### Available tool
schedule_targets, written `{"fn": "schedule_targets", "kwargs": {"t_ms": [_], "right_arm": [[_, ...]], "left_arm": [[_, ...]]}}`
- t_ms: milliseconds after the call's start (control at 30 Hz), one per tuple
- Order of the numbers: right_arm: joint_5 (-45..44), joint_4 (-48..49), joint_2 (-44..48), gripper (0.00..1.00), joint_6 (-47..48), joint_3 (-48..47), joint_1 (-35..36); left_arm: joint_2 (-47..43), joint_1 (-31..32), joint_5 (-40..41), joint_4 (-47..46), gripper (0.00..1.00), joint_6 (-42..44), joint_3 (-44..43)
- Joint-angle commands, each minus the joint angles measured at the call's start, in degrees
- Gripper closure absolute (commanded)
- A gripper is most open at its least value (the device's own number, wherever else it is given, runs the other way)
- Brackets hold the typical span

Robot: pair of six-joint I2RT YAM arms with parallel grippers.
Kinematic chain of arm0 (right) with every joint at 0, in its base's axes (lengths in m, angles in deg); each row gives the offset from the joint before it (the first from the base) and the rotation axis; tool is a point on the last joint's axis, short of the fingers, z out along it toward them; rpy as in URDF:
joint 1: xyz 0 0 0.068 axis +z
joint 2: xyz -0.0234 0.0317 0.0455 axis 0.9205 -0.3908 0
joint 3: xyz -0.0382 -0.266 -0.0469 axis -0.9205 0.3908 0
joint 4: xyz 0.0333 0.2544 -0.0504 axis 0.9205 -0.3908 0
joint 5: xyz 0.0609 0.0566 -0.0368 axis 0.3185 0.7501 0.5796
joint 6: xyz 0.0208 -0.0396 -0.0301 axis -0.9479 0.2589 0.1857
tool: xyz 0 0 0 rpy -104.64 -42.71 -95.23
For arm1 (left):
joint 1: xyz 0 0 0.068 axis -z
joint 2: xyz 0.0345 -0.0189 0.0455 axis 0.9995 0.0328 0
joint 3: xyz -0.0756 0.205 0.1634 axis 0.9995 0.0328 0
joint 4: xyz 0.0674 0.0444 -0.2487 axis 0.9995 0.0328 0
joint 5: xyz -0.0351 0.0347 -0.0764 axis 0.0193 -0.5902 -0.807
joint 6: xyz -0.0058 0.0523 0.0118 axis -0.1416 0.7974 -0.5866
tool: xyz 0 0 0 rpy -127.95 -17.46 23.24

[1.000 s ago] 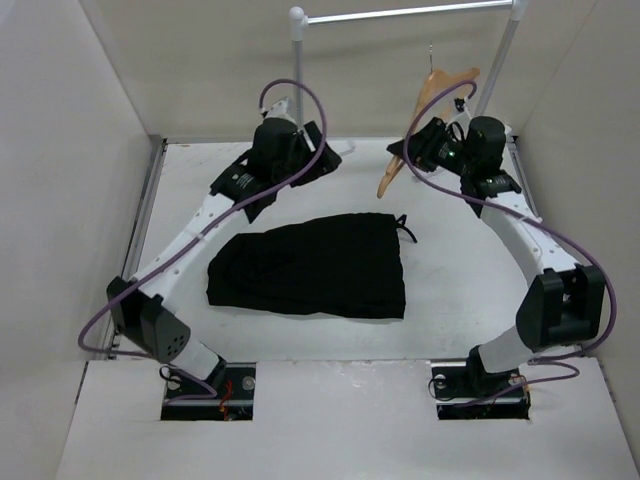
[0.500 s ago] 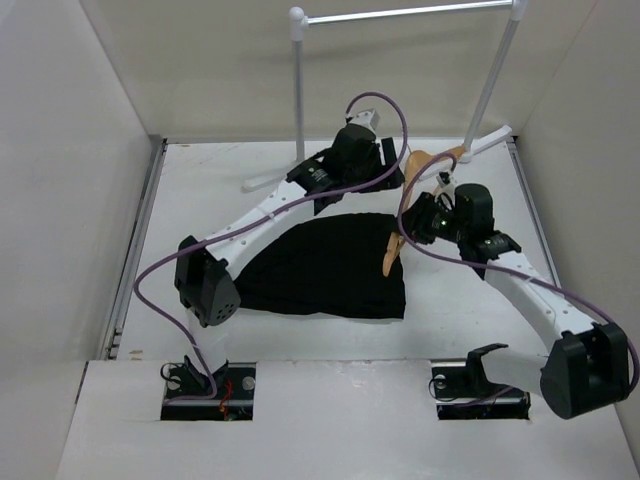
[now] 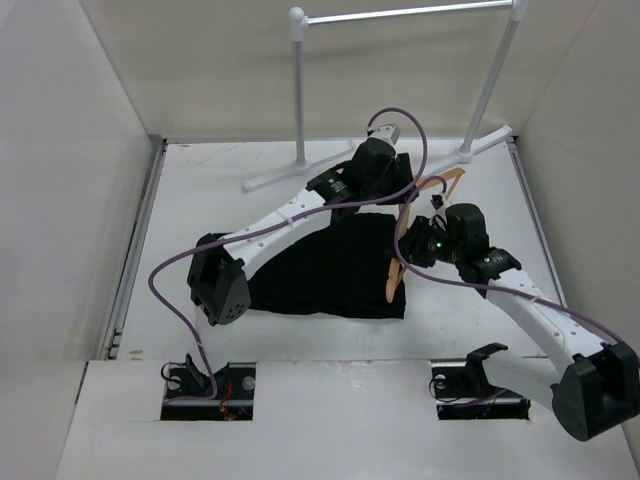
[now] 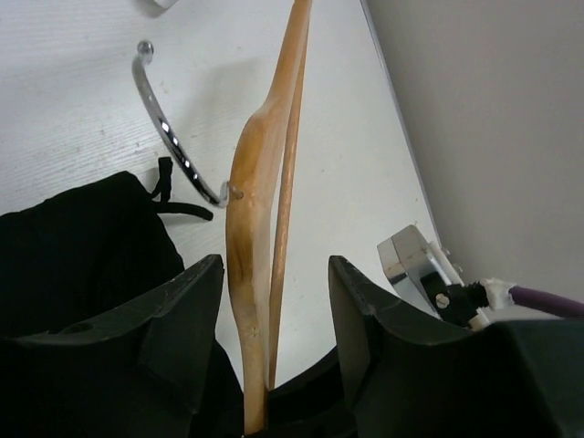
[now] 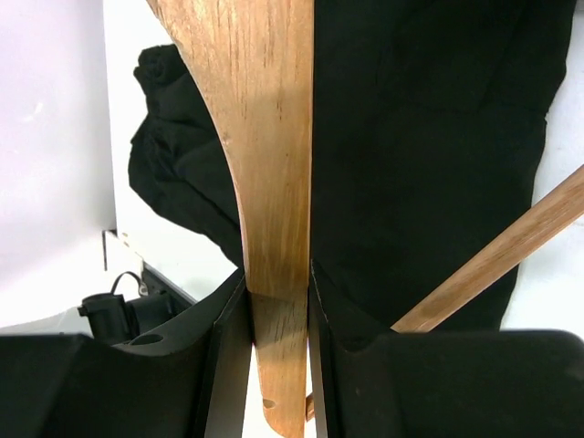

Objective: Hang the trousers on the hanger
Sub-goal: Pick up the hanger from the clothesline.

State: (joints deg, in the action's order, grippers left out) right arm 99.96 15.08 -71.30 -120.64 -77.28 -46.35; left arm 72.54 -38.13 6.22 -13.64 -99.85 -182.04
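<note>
The black trousers [image 3: 320, 268] lie folded flat on the table's middle. My right gripper [image 3: 413, 246] is shut on one arm of the wooden hanger [image 3: 393, 280], holding it tilted over the trousers' right edge. In the right wrist view the fingers [image 5: 230, 319] press both sides of the hanger [image 5: 269, 137], with the trousers [image 5: 429, 137] behind. My left gripper [image 3: 403, 193] straddles the hanger's upper part. In the left wrist view the hanger [image 4: 251, 210] stands between the left gripper [image 4: 274, 269] jaws, which are open with gaps on both sides.
A silver clothes rail [image 3: 400, 13] stands at the back, its left post [image 3: 298, 90] and base foot [image 3: 272, 180] just behind the left arm. Pale walls close in the table on three sides. Purple cables loop off both arms.
The right arm carried the hanger from the rail down over the trousers' right edge. The left arm swung right to the hanger, and its jaws have narrowed around it.
</note>
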Motion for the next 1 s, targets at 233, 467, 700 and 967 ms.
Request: {"fn": "schedule_targets", "kwargs": {"t_ms": [233, 467, 700, 967], "right_arm": [[-2.21, -3.62, 6.03, 0.81, 1.11, 3.17, 1.63], [-3.53, -8.63, 11.83, 0.77, 1.11, 3.88, 0.58], [-4.68, -15.92, 17.80, 0.46, 1.81, 1.42, -3.28], [-7.22, -7.43, 8.00, 0.87, 1.29, 1.94, -7.69]], "left_arm": [[3.30, 0.40, 0.31, -3.24, 0.73, -1.72, 0.45], [1.81, 1.99, 1.89, -6.22, 0.99, -6.54, 6.94], [-5.22, 4.53, 7.16, -13.43, 1.00, -17.18, 20.04], [-9.88, 10.25, 21.40, -16.68, 1.00, -21.49, 29.62]]}}
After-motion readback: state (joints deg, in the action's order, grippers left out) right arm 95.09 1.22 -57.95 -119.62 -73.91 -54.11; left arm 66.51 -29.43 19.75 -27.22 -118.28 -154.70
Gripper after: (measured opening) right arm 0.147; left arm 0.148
